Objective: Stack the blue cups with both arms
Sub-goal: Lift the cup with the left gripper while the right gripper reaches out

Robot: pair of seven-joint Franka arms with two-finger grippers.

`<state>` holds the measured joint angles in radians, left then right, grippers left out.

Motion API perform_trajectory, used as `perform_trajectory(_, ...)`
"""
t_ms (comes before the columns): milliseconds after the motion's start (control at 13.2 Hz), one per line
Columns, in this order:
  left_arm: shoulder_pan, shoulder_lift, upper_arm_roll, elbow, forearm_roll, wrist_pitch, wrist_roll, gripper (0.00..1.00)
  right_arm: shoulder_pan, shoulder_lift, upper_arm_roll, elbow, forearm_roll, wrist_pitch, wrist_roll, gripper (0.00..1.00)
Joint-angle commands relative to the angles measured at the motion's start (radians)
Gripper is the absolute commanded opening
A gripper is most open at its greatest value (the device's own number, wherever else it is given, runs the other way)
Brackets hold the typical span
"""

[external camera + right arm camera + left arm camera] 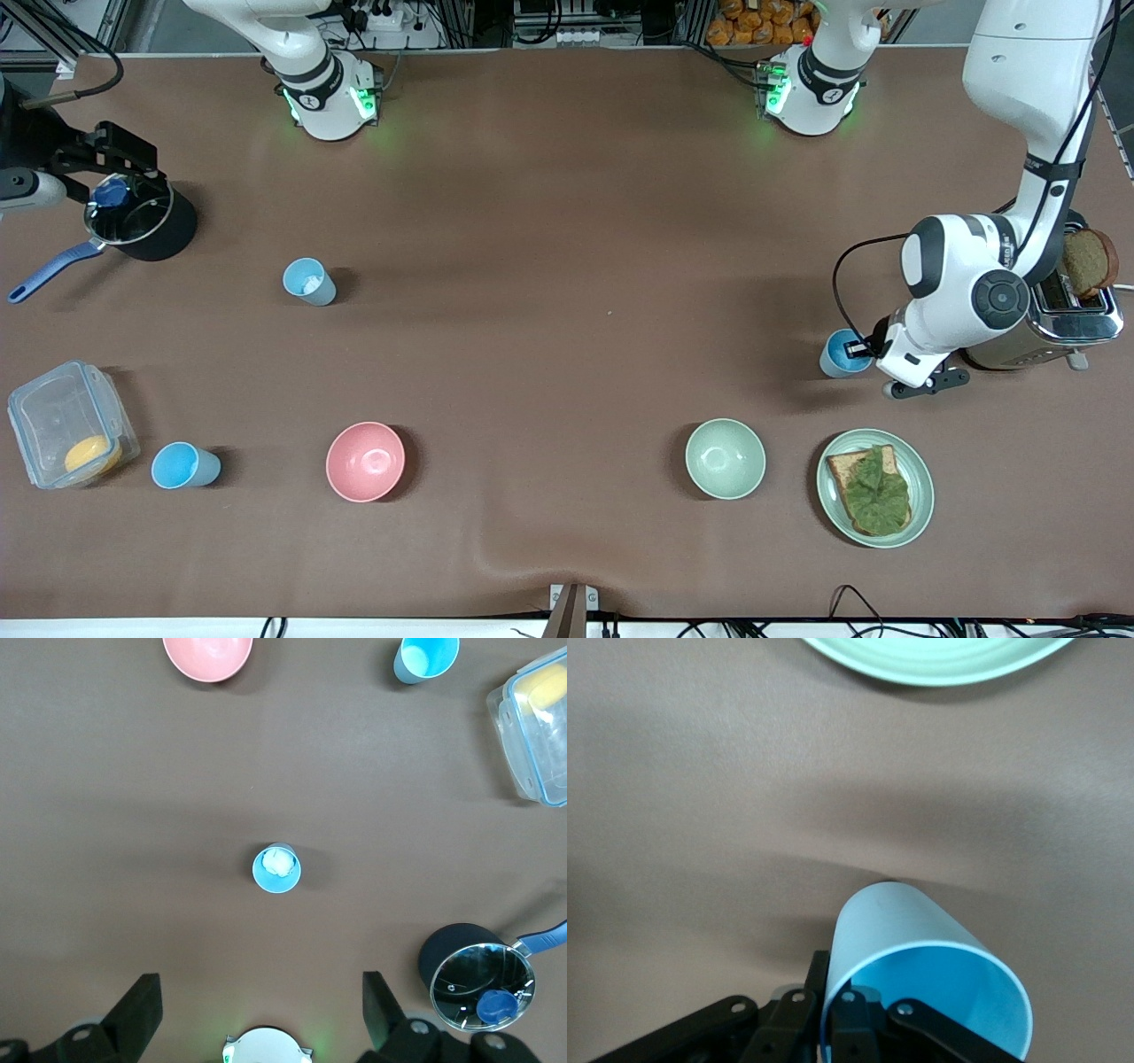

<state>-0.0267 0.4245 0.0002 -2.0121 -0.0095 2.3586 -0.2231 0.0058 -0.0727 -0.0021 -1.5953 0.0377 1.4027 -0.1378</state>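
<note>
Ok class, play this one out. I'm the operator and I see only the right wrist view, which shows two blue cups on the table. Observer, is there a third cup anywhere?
Observer: Yes, a third blue cup stands toward the left arm's end of the table, beside the toaster.
Operator: My right pincer hangs open, high over the table. Is anything holding that cup?
Observer: The left pincer is shut on its rim, with one finger inside the cup.
Operator: What lies close to it?
Observer: A pale green bowl and a plate with lettuce on toast, both nearer to the front camera than the cup.
</note>
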Motion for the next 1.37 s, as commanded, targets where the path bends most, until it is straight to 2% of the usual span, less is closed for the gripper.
perform_trajectory(0, 0.001, -0.067, -0.023, -0.004, -0.006, -0.06, 0.013, 0.0, -0.017, -0.006, 0.005, -0.012, 0.008, 0.003, -0.016, 1.0)
perform_trajectory(152, 0.004, -0.133, -0.043, -0.002, -0.01, -0.096, 0.016, 0.0, -0.015, -0.007, 0.005, -0.011, 0.001, -0.022, -0.016, 1.0)
perform_trajectory(304, 0.005, -0.216, -0.095, 0.033, -0.021, -0.213, 0.011, 0.0, -0.018, -0.007, 0.004, -0.003, -0.004, -0.06, -0.016, 1.0)
perform_trajectory(455, 0.004, -0.25, -0.13, 0.166, -0.021, -0.402, -0.01, 0.0, -0.015, 0.004, 0.005, -0.012, 0.004, -0.03, -0.005, 1.0)
perform_trajectory(607, -0.002, -0.234, -0.157, 0.31, -0.021, -0.566, -0.03, 0.0, -0.01, 0.027, 0.005, -0.011, 0.004, -0.007, -0.014, 1.0)
perform_trajectory(683, -0.002, -0.233, -0.172, 0.338, -0.021, -0.585, -0.033, 0.0, -0.01, 0.028, 0.005, -0.017, 0.002, 0.001, -0.014, 1.0)
perform_trajectory(911, 0.001, -0.246, -0.21, 0.342, -0.021, -0.597, -0.042, 0.0, -0.006, 0.036, 0.007, -0.037, 0.005, 0.041, -0.003, 1.0)
perform_trajectory(1062, 0.002, -0.247, -0.215, 0.342, -0.02, -0.663, -0.059, 0.0, -0.003, 0.036, 0.008, -0.089, 0.014, 0.09, -0.002, 1.0)
perform_trajectory(1290, -0.004, -0.245, -0.22, 0.343, -0.02, -0.665, -0.058, 0.0, 0.019, 0.03, 0.013, -0.159, 0.014, 0.174, 0.012, 1.0)
